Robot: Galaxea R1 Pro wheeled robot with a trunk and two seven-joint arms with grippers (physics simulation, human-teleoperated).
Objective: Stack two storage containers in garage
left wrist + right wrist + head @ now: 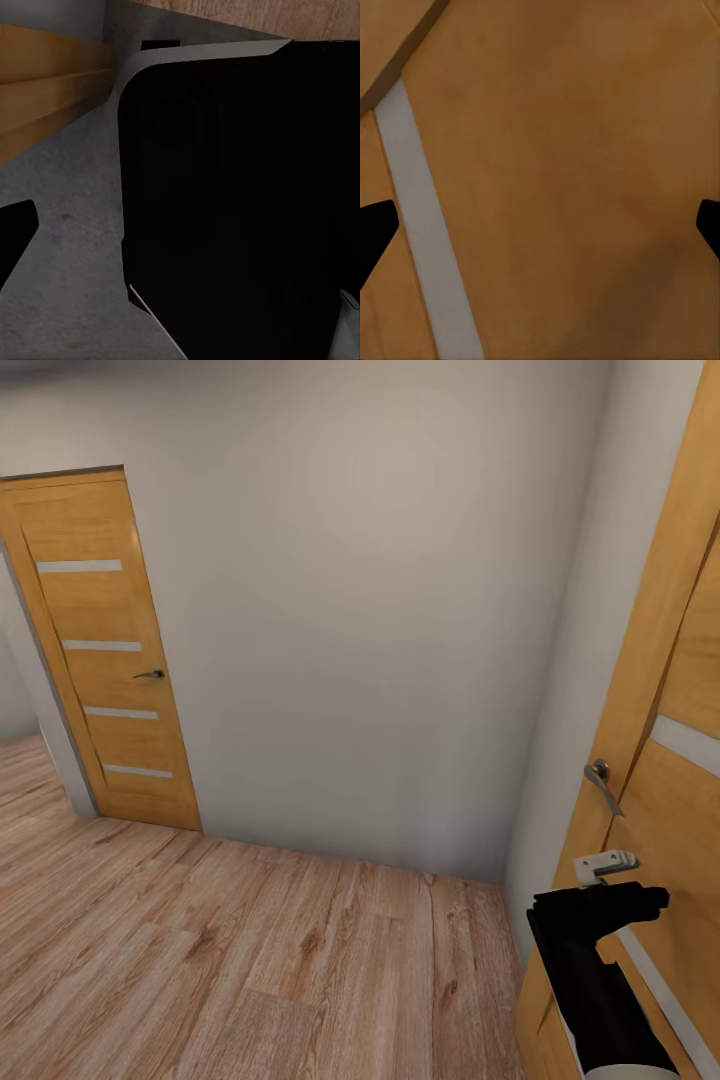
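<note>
Wood plank floor [250, 950] runs up to a plain grey-white wall [370, 620], with one wooden door [105, 660] far left. The right gripper [540, 225] faces a second wooden door [680, 800] close by at the right, below its handle [600, 780], fingers spread wide and holding nothing. The left gripper's [22, 232] finger spacing cannot be told.

- The right arm [600, 1000] is black and reaches forward and up beside the wooden door [690, 840].
- The right gripper [540, 225] faces the door panel closely, its two fingertips [375, 229] spread wide apart, with nothing between them.
</note>
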